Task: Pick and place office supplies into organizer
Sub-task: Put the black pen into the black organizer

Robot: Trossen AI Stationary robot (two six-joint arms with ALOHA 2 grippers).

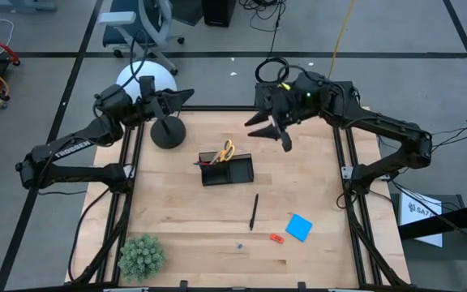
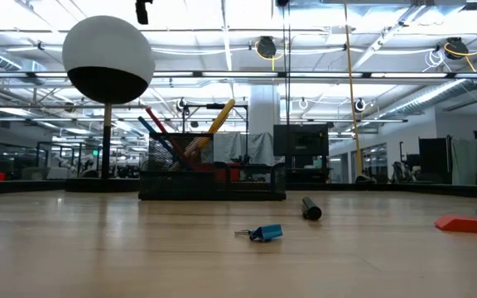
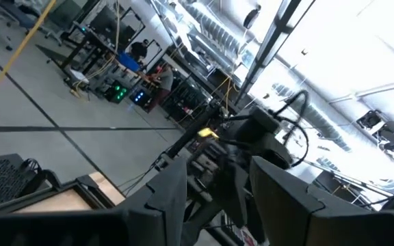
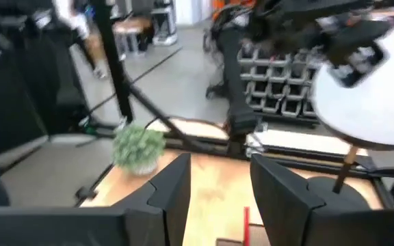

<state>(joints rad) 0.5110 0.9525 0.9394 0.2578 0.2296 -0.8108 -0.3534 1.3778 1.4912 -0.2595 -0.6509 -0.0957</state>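
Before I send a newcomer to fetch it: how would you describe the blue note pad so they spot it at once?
Start at the black organizer in the middle of the wooden table, then look toward the near right corner. The blue note pad lies flat there, beside a small red-orange piece; it is the only square, bright blue item.

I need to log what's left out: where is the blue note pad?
In the high view, the blue note pad lies on the table's right front, beside the small red-orange piece.
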